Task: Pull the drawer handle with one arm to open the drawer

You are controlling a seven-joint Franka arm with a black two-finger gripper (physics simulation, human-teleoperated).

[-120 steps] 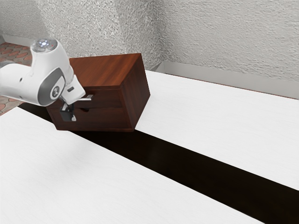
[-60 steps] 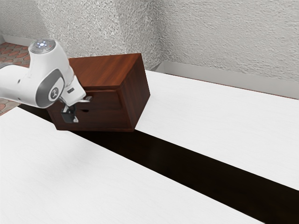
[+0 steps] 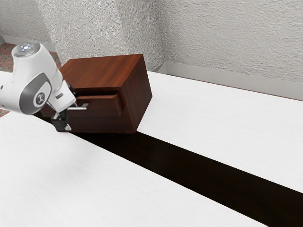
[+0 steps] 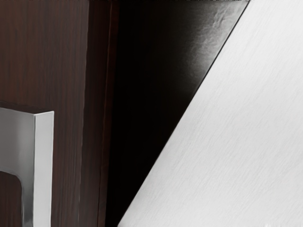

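Note:
A dark wooden cabinet (image 3: 109, 71) stands on the table at the exterior view's left. Its upper drawer (image 3: 99, 101) is slid partway out toward the left, with a shadowed gap above it. A silver handle (image 3: 78, 108) sticks out from the drawer's front. My black gripper (image 3: 63, 121) hangs at the handle's outer end, shut on it, with the white arm (image 3: 33, 90) behind it. In the wrist view the silver handle (image 4: 42, 161) lies close under the hand against the brown drawer front (image 4: 47, 56).
A white table top (image 3: 213, 123) spreads to the right, crossed by a dark strip (image 3: 199, 175) that runs from the cabinet's foot to the lower right. Rough grey walls (image 3: 213, 33) close off the back. In the wrist view the dark strip (image 4: 156, 94) borders the white surface (image 4: 236, 142).
My hand has moved left and slightly down with the handle. The drawer has slid out of the cabinet with it.

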